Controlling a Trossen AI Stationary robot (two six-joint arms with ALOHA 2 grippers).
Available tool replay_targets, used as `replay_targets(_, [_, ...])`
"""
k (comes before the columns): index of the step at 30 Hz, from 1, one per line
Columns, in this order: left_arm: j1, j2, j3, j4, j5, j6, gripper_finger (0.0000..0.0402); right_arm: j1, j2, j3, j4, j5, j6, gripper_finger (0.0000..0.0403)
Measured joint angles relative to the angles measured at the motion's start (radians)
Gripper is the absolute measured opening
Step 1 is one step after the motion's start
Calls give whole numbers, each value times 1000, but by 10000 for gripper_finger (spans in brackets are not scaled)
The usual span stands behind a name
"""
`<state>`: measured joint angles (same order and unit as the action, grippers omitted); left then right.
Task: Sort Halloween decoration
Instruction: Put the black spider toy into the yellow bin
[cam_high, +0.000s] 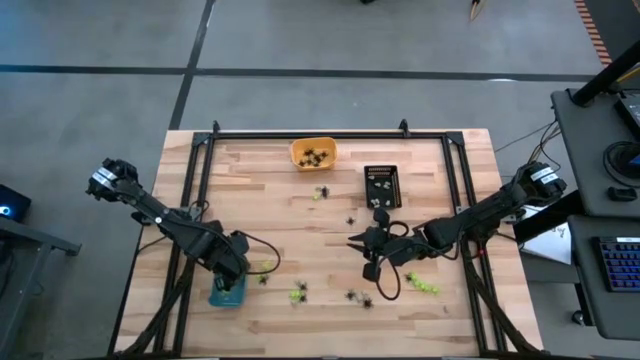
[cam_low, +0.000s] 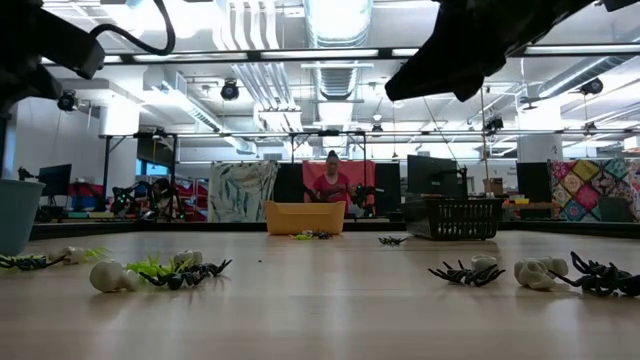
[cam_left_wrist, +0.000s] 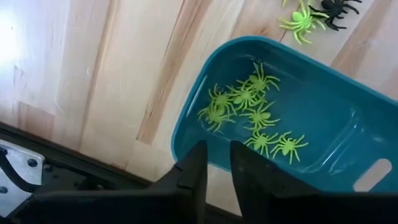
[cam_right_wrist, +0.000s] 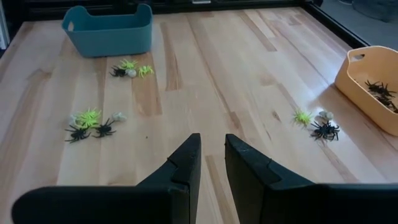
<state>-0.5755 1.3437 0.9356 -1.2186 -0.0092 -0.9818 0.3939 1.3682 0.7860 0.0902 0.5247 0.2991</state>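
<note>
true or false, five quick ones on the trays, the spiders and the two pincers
1. The blue tray holds lime-green spiders. True.
2. The orange tray holds whitish skulls only. False: dark spiders lie in it.
3. The left pincer hangs above the blue tray's rim. True.
4. The right pincer grips a black spider. False: nothing sits between its fingers.
5. Every trinket is already sorted. False: loose trinkets are scattered on the table.
</note>
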Motion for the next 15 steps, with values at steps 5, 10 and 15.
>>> replay_targets(5, [0,-4,0,1,-55,48,83,-5,0,0,-3,0,42,66])
replay_targets(10, [0,-16,3,44,-155,162,87,-35,0,6,-11,0,123,66])
replay_targets(15, [0,-51,1,225,-280,386,79,-77,0,19,-17,-28,193,66])
